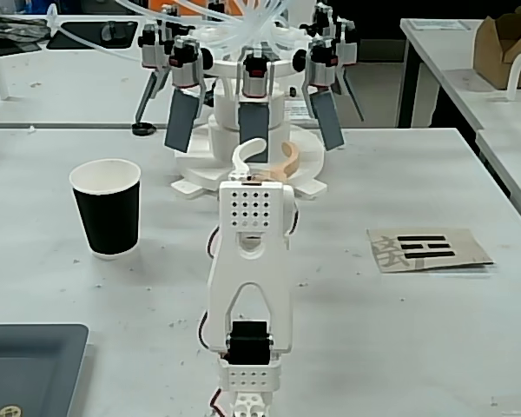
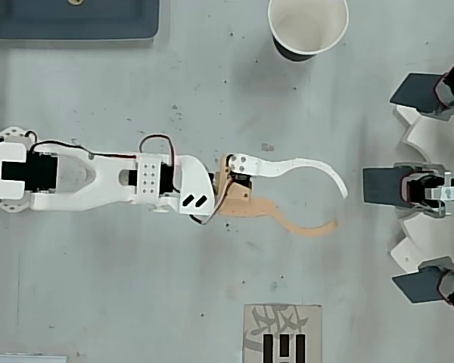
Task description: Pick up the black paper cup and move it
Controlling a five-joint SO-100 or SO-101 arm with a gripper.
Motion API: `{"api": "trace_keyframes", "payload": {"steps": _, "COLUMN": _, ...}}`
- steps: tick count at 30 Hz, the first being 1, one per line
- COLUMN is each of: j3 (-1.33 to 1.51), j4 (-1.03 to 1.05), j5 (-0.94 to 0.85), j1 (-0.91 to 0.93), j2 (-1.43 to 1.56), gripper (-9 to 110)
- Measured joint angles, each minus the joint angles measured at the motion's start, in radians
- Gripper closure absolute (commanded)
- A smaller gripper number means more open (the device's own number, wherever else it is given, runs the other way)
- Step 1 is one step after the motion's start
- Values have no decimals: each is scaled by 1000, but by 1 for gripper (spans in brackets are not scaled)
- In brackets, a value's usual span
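Note:
The black paper cup [image 1: 108, 207] stands upright on the white table, left of the arm in the fixed view; its white inside shows at the top edge of the overhead view [image 2: 307, 26]. My gripper [image 2: 338, 208] is open, its white finger [image 2: 310, 165] and tan finger [image 2: 303, 226] spread wide with nothing between them. In the overhead view it sits well below the cup. In the fixed view the gripper [image 1: 267, 158] shows partly behind the arm's white wrist block [image 1: 254, 208], right of the cup and apart from it.
A white multi-armed device with dark paddles [image 1: 252, 113] stands just beyond the gripper, seen again at the overhead view's right edge [image 2: 420, 185]. A cardboard card with black bars [image 1: 427, 249] lies to the right. A dark grey tray [image 1: 26, 365] sits at the front left.

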Motion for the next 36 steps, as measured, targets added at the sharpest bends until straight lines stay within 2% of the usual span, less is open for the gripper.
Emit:
{"api": "trace_keyframes", "payload": {"steps": 5, "j3": 109, "j4": -126, "j5": -34, "j1": 2, "j2": 49, "gripper": 91}}
{"api": "trace_keyframes", "payload": {"steps": 21, "j3": 189, "j4": -140, "j5": -34, "j1": 0, "j2": 51, "gripper": 91}}
{"api": "trace_keyframes", "payload": {"steps": 36, "j3": 368, "j4": -153, "j5": -29, "j1": 0, "j2": 242, "gripper": 87}}
